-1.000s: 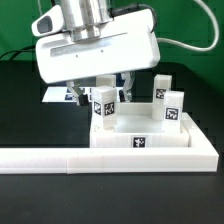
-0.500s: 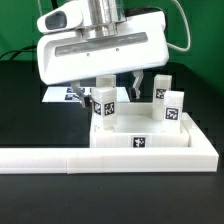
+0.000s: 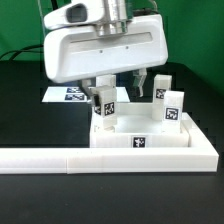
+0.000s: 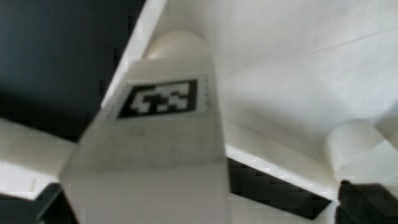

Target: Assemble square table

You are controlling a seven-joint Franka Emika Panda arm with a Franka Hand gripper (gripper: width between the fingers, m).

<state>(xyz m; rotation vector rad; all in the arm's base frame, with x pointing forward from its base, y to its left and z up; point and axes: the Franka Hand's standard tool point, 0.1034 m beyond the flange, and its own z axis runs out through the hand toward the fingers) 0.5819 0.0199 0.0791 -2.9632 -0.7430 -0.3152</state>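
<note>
Exterior view: square table slab (image 3: 150,138), white, lies flat around the middle of the black surface (image 3: 20,100), toward the exterior view's right, a black-and-white tag on its front side. Four tagged white leg blocks stand upright on the slab: one leg (image 3: 104,108) at the slab's corner on the exterior view's left, one leg (image 3: 171,108) at the corner on the exterior view's right, and one leg (image 3: 160,88) behind each of these, partly hidden by it. Slab sits in the angle of the long white L-shaped rail (image 3: 60,158), which runs along the slab's front edge and turns back on the exterior view's right, touching or just beside the slab.

Claw (image 3: 118,86) hangs under the big white arm housing, over the back part of the slab. Its dark fingers (image 3: 141,83) come down on either side of the leg on the exterior view's left; one finger is just beside it. Fingers stand apart, fairly wide, with no part seen clamped between them.

Marker board (image 3: 68,95) lies flat on the surface behind the slab, toward the exterior view's left, partly hidden by a leg and the claw.

Wrist view: a leg (image 4: 157,150) fills the frame very close, tag facing the camera, blurred; black surface behind it.
</note>
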